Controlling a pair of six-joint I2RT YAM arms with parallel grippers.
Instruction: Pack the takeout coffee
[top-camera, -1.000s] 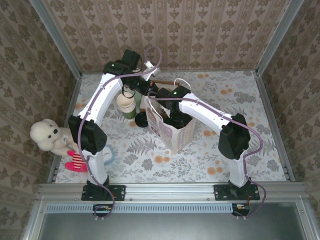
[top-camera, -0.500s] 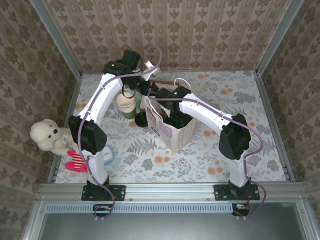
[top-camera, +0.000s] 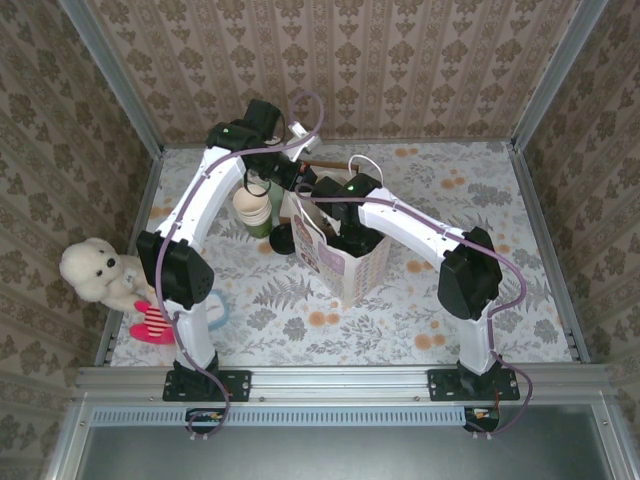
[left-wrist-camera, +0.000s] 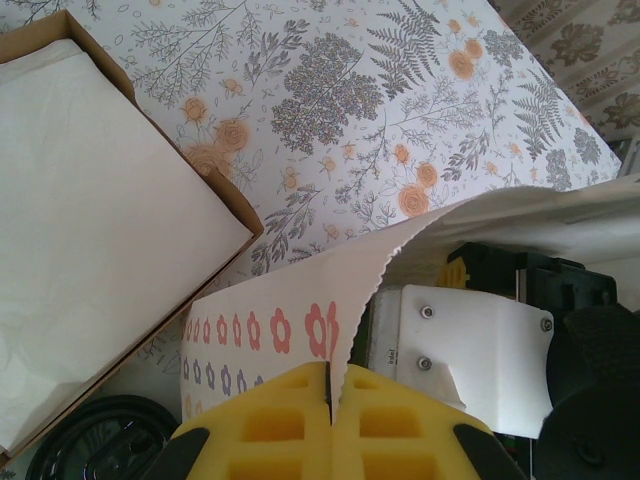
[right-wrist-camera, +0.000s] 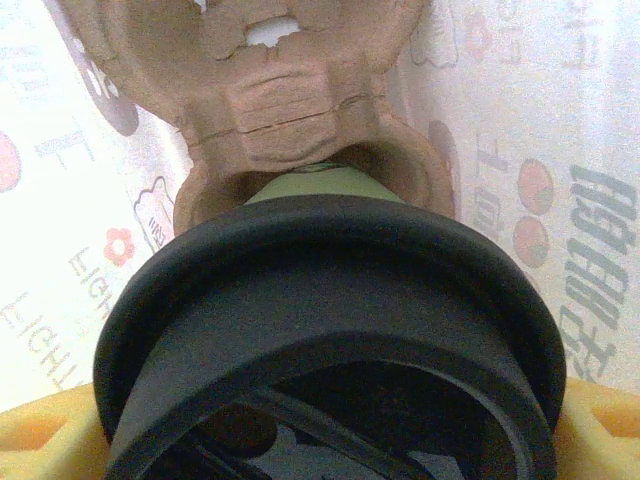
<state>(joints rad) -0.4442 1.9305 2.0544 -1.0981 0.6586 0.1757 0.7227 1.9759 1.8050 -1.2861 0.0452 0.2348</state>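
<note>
- Firmly clenched, the left end effector (left-wrist-camera: 330, 398) pinches the rim of the paper bag (left-wrist-camera: 262, 325).
- Inside it, the right end effector (right-wrist-camera: 325, 445) grasps the takeout coffee (right-wrist-camera: 330, 275) at a slot of the pulp carrier (right-wrist-camera: 290, 105).

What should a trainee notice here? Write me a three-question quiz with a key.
1. True or false: the left gripper stands open, clear of the paper bag.
2. What does the right gripper grip inside the bag? A) a loose lid B) the takeout coffee C) the teddy bear
3. Fill in: in the right wrist view, beyond the cup lies a brown pulp ____.
Key: 1 false, it is shut on the bag's edge. 2 B. 3 carrier.
</note>
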